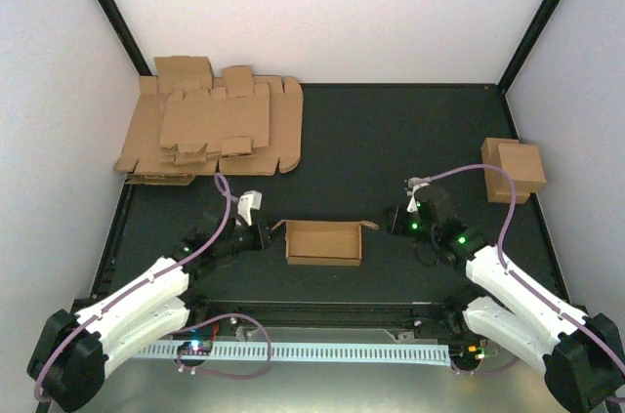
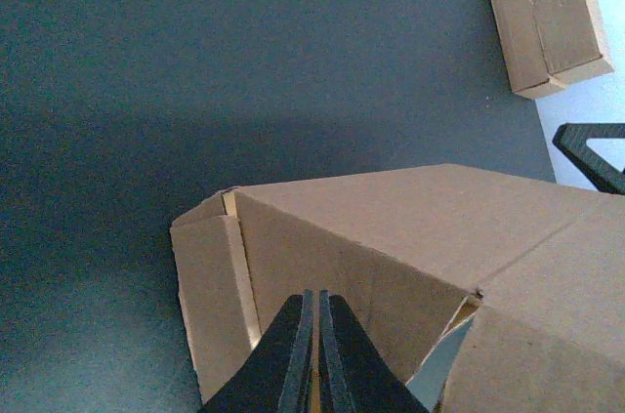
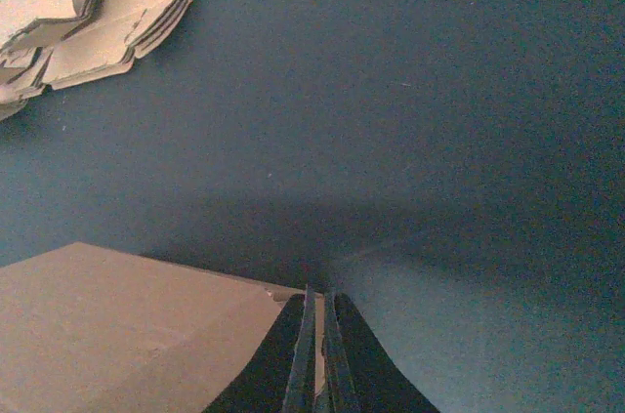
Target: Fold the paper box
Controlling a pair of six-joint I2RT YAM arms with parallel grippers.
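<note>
From above, the paper box (image 1: pixel 322 245) sits on the dark table mat (image 1: pixel 410 130) as an open-topped rectangular tray. Its walls stand up, and inside it only its own brown cardboard floor shows. A small flap sticks up at each of its far corners.

The left gripper (image 1: pixel 262 234) is at the box's left end and the right gripper (image 1: pixel 393 223) at its right end, each reaching in from its own side. This view is too small to show how the jaws stand.

The wrist cameras settle that. In the left wrist view the left gripper (image 2: pixel 315 298) has its black fingers (image 2: pixel 293 354) drawn nearly together, with nothing pinched between them. The box (image 2: pixel 391 227) fills the lower frame, with a folded end panel and a seam at its corner.

In the right wrist view the right gripper (image 3: pixel 317 293) is likewise closed on nothing, with the box (image 3: pixel 127 335) behind the fingertips.

Beyond the box to its far left lies a pile of flat cardboard blanks (image 1: pixel 210 130). The right wrist camera shows the pile (image 3: pixel 88 13) as layered sheets. Beyond the box to its far right two closed cardboard boxes (image 1: pixel 513 169) stand touching. They also show in the left wrist view (image 2: pixel 547 32), at the mat's edge.
</note>
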